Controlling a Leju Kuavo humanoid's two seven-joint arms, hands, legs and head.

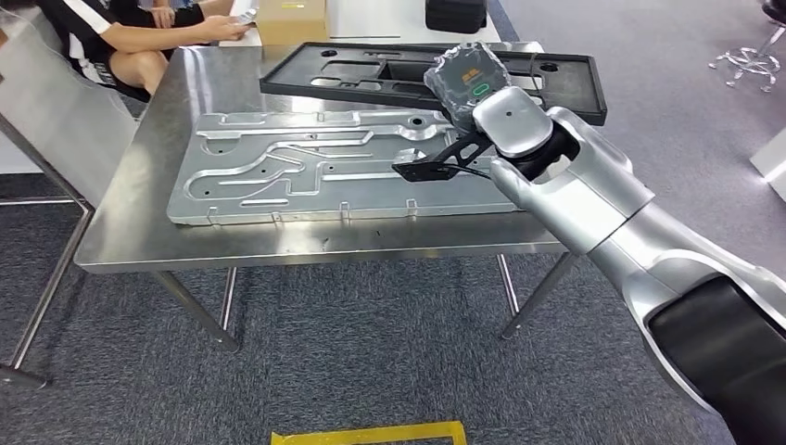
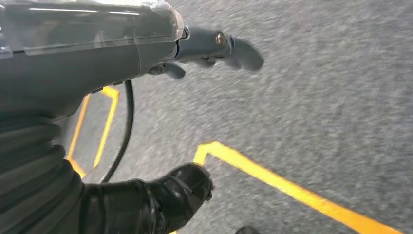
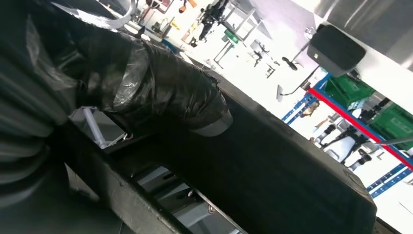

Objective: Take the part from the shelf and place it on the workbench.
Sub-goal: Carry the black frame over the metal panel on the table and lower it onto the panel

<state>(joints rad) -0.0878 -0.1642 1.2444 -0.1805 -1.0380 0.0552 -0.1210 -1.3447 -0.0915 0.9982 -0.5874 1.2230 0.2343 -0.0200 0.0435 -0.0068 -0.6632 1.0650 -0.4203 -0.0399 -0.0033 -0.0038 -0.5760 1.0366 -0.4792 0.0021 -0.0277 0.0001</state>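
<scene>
1. Head view: the right hand [image 1: 468, 79] grips the black part [image 1: 371, 74], tilted over the far side of the steel surface [image 1: 139, 232], above a silver plate [image 1: 306, 171]. I would lower it level before letting go. A seated person [image 1: 120, 37] is behind.
2. Left wrist view: the left hand [image 2: 209, 48] hangs over grey carpet [image 2: 316, 97], holding nothing, fingers apart.
3. Right wrist view: the thumb [image 3: 165, 92] presses on the part's rim.
</scene>
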